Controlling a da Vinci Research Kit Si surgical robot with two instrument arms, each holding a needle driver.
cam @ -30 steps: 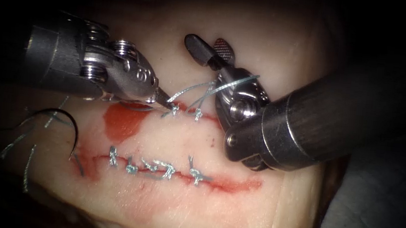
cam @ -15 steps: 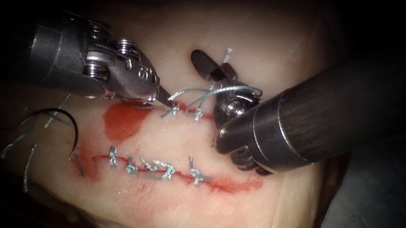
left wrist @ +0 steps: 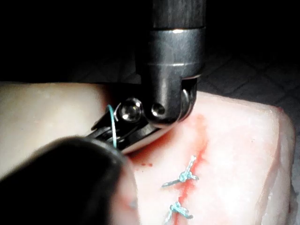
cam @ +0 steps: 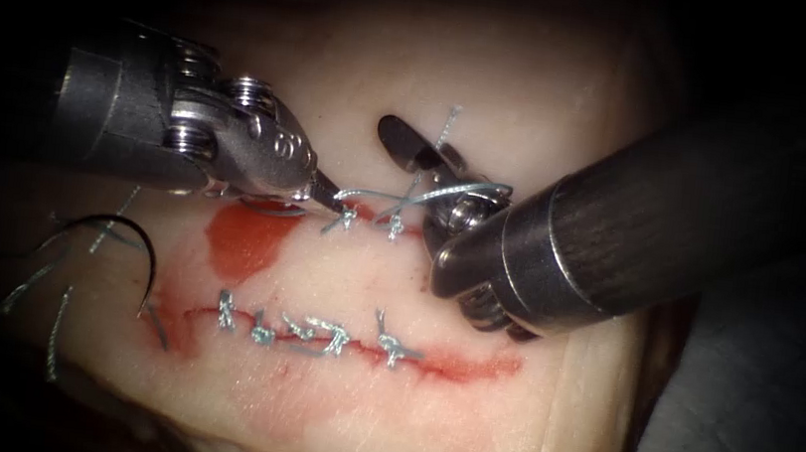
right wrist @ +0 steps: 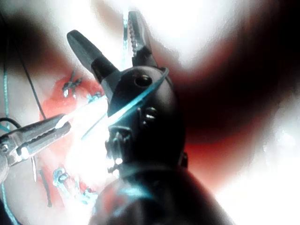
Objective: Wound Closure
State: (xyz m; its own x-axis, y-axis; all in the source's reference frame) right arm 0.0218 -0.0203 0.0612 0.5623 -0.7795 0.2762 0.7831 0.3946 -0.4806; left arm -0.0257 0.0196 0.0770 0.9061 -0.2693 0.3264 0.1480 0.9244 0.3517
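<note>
Needle (cam: pixel 135 253) lies free left, arc upward; left end effector (cam: pixel 331 198) grips thread (cam: pixel 376 196); right end effector (cam: pixel 421 148) parted, empty.

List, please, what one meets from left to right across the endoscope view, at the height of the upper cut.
Left tool, shut on the thread → knots on the upper cut → right tool, jaws open, thread draped over its wrist.
</note>
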